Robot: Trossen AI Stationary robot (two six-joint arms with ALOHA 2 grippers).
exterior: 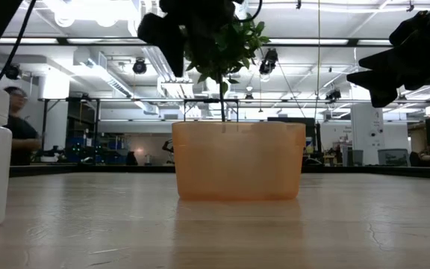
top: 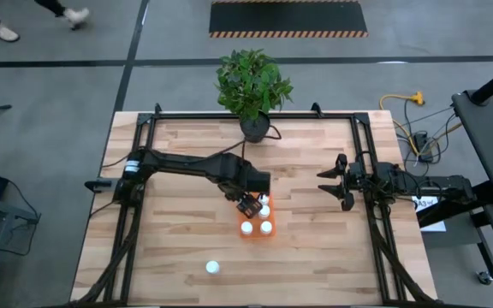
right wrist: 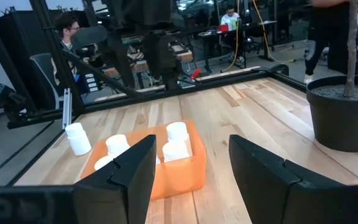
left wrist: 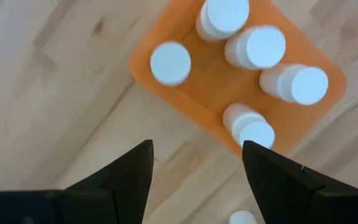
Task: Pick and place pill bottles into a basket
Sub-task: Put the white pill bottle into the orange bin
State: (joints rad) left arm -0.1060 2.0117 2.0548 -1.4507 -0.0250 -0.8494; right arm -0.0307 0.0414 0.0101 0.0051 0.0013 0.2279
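The orange basket (top: pixel 256 235) stands at the table's middle with several white pill bottles (left wrist: pixel 257 46) upright inside it. One more pill bottle (top: pixel 213 268) stands alone on the table toward the near edge, to the basket's left. My left gripper (left wrist: pixel 194 171) hangs open above the basket's far left part, pointing down, with nothing between its fingers. My right gripper (right wrist: pixel 191 174) waits open at the table's right side, level, facing the basket (right wrist: pixel 173 180).
A dark pot with a green plant (top: pixel 253 127) stands at the table's far edge, behind the basket. Black frame rails run along the table's left and right sides. Bare wood lies all around the basket. People sit and walk in the room beyond.
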